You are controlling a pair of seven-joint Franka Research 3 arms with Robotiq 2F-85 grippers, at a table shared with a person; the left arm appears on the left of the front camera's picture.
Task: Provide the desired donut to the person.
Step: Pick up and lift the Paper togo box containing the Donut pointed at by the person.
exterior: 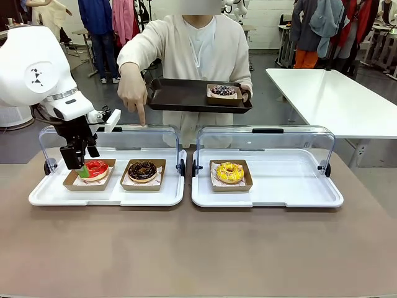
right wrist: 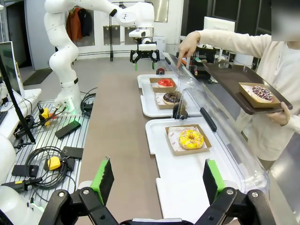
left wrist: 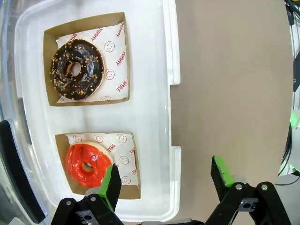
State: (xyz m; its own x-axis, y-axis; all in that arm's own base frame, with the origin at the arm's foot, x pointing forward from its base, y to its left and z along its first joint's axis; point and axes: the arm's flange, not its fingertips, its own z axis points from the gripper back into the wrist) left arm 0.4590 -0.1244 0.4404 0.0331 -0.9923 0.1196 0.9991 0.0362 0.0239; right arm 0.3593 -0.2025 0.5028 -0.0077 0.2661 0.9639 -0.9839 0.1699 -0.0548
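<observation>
We are holding our left gripper (exterior: 81,166) wide apart and empty, pointing straight down over the left white tray (exterior: 43,197). In the left wrist view, one green pad (left wrist: 111,180) is hanging over the corner of the red donut's (left wrist: 86,164) cardboard boat, and the other is hanging over the bare counter (left wrist: 234,84) beyond the tray's edge. We cannot tell whether the pad is touching the boat.

Our right gripper (right wrist: 158,171) is also standing fully apart with nothing between its pads, looking along the counter over the near end of the right white tray (right wrist: 159,140), where the yellow donut (right wrist: 191,138) is lying.

The paper liner (left wrist: 117,56) under the chocolate donut (left wrist: 77,70) is showing the words "YUMMY" and "SMILE" among small smiley faces.

The person (exterior: 198,43) is standing at the far side and balancing a dark tray (exterior: 180,99) that is carrying a sprinkled donut (exterior: 222,90). The person's hand (exterior: 133,92) is pointing a finger down at the top edge of the clear cover (exterior: 124,133), nearly above the chocolate donut, which is sitting just beside the red one.
</observation>
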